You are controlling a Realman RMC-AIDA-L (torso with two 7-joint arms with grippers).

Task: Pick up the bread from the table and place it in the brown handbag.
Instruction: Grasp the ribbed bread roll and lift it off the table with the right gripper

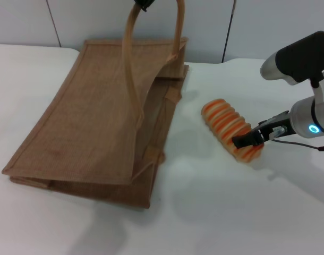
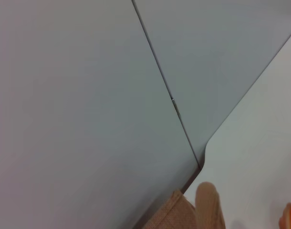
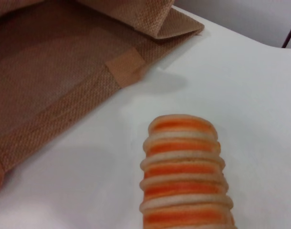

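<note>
A: Where's the bread (image 1: 230, 129) pointing?
B: Lying on the table (image 1: 215, 212), long axis ten-to-four o'clock, right of the brown handbag (image 1: 93, 127).
A: Right gripper (image 1: 252, 139)?
B: Fingers closed around its near end. The left gripper (image 1: 144, 4) holds a handle up.

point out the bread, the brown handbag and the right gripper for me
bread (image 1: 226, 123): head view, on the ridged top of the loaf, near its middle.
brown handbag (image 1: 87, 127): head view, on the flat burlap side panel facing up.
right gripper (image 1: 250, 139): head view, at the dark fingertips on the loaf's near end.
</note>
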